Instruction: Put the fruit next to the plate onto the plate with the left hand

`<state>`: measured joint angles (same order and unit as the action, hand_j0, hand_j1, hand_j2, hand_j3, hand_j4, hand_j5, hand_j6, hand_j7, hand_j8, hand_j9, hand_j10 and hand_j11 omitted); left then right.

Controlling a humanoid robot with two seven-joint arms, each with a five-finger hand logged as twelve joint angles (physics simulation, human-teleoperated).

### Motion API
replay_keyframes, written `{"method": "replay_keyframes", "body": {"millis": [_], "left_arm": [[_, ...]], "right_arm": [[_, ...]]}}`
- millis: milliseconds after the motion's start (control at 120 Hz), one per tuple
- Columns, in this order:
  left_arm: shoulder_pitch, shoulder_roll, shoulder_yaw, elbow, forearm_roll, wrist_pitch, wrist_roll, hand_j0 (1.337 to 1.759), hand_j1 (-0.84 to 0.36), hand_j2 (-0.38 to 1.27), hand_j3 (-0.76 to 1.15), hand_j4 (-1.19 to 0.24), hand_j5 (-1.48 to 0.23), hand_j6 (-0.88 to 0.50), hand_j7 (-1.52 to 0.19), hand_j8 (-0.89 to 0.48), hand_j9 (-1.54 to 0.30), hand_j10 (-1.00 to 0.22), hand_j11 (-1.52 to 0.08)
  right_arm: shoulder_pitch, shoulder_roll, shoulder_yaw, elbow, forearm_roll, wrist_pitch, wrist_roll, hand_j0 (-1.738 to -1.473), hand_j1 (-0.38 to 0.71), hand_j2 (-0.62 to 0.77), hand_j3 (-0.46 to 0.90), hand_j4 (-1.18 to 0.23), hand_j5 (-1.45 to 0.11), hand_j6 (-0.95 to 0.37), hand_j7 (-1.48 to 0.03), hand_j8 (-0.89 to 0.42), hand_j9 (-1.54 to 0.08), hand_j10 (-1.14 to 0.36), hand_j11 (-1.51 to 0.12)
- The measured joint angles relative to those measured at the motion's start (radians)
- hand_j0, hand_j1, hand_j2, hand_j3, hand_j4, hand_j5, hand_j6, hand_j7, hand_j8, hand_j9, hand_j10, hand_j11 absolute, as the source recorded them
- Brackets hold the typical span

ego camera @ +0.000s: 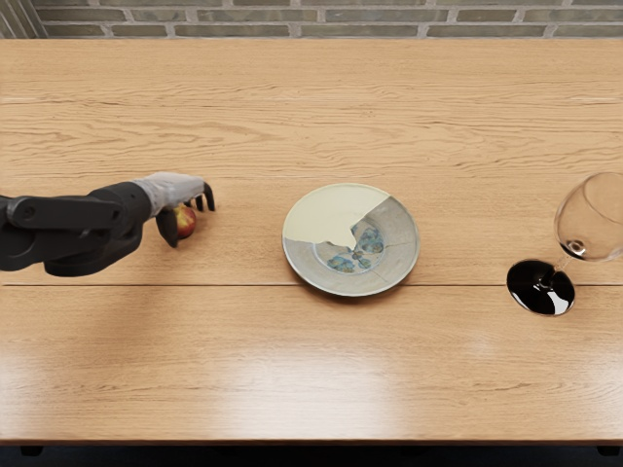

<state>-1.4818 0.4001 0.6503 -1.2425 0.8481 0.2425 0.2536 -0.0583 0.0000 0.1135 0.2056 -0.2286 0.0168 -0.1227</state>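
Head view: the left hand is cupping the small, round fruit, thumb on its near side and fingertips curling over the far side, not yet clamping it. The fruit is sitting on the bench, apart from the plate to its right, so the carry is pointing rightward. No right hand is showing. No writing is showing anywhere.

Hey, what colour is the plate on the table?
The plate is cream at upper left, grey-green elsewhere, with blue blotches near the middle; head view.
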Motion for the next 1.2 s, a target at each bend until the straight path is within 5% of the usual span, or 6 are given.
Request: {"method": "replay_keyframes", "body": {"millis": [233, 592, 742, 958, 1025, 1200], "left_arm": [[0.002, 0.003, 0.004, -0.009, 0.001, 0.029, -0.011, 1.658, -0.26, 0.13, 0.01, -0.52, -0.68, -0.52, -0.68, -0.52, -0.67, -0.52, -0.67], [0.01, 0.011, 0.014, -0.011, 0.009, 0.034, -0.015, 1.652, -0.32, 0.33, 0.0, -0.77, -0.92, -0.58, -0.95, -0.46, -0.97, -0.59, -0.99], [0.019, 0.011, 0.017, -0.01, 0.014, 0.028, -0.015, 1.641, -0.31, -0.03, 0.46, -0.87, -0.94, -0.5, -1.04, -0.33, -1.08, -0.48, -1.12], [0.019, 0.018, 0.017, -0.011, -0.003, -0.008, -0.022, 1.648, -0.47, -0.01, 0.71, -0.92, -0.96, -0.3, -1.25, -0.15, -1.25, -0.34, -1.2], [0.011, 0.026, 0.015, -0.013, -0.01, -0.035, -0.03, 1.65, -0.45, -0.04, 0.56, -0.93, -0.95, -0.29, -1.19, -0.1, -1.25, -0.33, -1.22], [-0.071, 0.071, 0.018, -0.022, -0.028, -0.146, -0.016, 1.633, -0.35, 0.09, 0.23, -0.9, -1.05, -0.46, -1.17, -0.28, -1.22, -0.47, -1.23]], "right_arm": [[0.0, 0.0, 0.0, 0.0, 0.0, 0.0, 0.0, -1.658, -0.31, -0.01, 0.0, -0.03, -0.04, -0.03, -0.04, -0.03, -0.04, -0.03, -0.04], [0.0, 0.0, 0.0, 0.0, 0.0, 0.0, 0.0, -1.658, -0.31, -0.01, 0.0, -0.03, -0.04, -0.03, -0.04, -0.03, -0.04, -0.03, -0.04], [0.0, 0.0, 0.0, 0.0, 0.0, 0.0, 0.0, -1.658, -0.31, -0.01, 0.0, -0.03, -0.04, -0.03, -0.04, -0.03, -0.04, -0.03, -0.04], [0.0, 0.0, 0.0, 0.0, 0.0, 0.0, 0.0, -1.658, -0.31, -0.01, 0.0, -0.03, -0.04, -0.03, -0.04, -0.03, -0.04, -0.03, -0.04], [0.0, 0.0, 0.0, 0.0, 0.0, 0.0, 0.0, -1.658, -0.31, -0.01, 0.0, -0.03, -0.04, -0.03, -0.04, -0.03, -0.04, -0.03, -0.04], [0.0, 0.0, 0.0, 0.0, 0.0, 0.0, 0.0, -1.658, -0.31, -0.01, 0.0, -0.03, -0.04, -0.03, -0.04, -0.03, -0.04, -0.03, -0.04]]}}
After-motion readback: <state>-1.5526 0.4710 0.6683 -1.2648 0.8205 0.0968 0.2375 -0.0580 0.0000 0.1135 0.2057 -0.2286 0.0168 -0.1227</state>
